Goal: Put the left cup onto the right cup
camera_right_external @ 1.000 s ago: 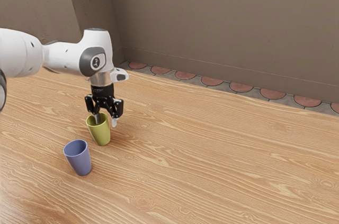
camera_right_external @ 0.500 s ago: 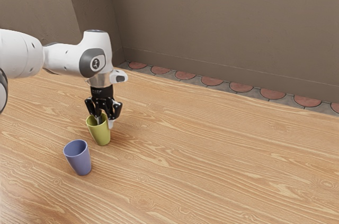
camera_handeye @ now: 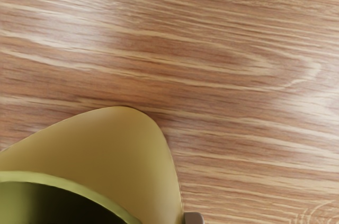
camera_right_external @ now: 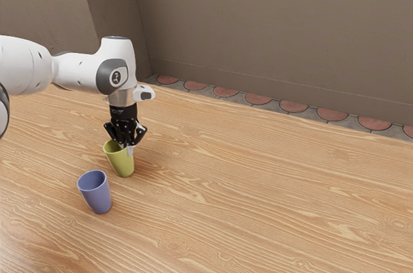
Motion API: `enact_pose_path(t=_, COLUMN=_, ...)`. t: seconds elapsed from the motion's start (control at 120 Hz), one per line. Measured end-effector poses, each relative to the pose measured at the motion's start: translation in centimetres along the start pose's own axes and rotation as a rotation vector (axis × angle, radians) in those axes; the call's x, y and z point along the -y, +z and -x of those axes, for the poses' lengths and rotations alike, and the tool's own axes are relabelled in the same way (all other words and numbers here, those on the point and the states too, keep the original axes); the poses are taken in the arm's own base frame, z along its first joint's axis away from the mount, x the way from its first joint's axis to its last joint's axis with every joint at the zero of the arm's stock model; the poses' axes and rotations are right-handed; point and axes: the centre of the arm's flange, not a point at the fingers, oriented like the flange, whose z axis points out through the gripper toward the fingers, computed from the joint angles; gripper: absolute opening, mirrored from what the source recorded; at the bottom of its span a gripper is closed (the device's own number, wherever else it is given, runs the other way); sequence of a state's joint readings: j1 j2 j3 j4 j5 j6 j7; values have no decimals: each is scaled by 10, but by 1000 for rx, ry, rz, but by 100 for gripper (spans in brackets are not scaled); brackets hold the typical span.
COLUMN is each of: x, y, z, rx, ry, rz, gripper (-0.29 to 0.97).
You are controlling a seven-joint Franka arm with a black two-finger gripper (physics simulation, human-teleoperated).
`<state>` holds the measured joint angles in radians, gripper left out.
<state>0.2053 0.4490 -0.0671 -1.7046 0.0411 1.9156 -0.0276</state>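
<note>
1. The white Franka arm [camera_right_external: 77,70] is reaching in from the nine o'clock edge of the exterior view, its wrist pointing straight down over the wooden table [camera_right_external: 258,189].
2. The black gripper [camera_right_external: 126,146] is pinching narrowly on the green cup [camera_right_external: 120,162], its fingers drawn close together across the rim on the side at about three o'clock of the cup's mouth, gripping the wall from two sides.
3. The green cup is standing mouth up, its base appearing to rest on the table top; whether it is clear of the wood cannot be told.
4. The blue cup [camera_right_external: 95,192] is standing mouth up on the table, at about seven o'clock from the green cup in the exterior view, near it but apart from it and untouched by the gripper.
5. In the wrist view, the green cup [camera_handeye: 95,155] is looming just under the hand, its pale outer wall and dark mouth showing against the wood grain of the table [camera_handeye: 212,49].
6. Behind the table, a strip of reddish round tiles [camera_right_external: 258,99] is running along the foot of the brown wall [camera_right_external: 271,21], from about eleven o'clock toward three o'clock of the exterior view.
</note>
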Motion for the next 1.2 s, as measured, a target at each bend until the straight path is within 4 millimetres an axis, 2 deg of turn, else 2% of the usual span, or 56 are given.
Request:
enact_pose_path(t=0.342, x=0, y=-2, z=1, rx=-2, ry=0, rz=-4, gripper=-10)
enact_pose_path(t=0.542, x=-3, y=-17, z=7, rx=-18, ry=3, rz=-11, gripper=-10)
enact_pose_path(t=0.925, x=-20, y=-76, z=47, rx=-78, ry=28, rz=-72, gripper=-10)
enact_pose_path(t=1.2, x=-29, y=-88, z=88, rx=-70, ry=22, rz=-94, gripper=-11)
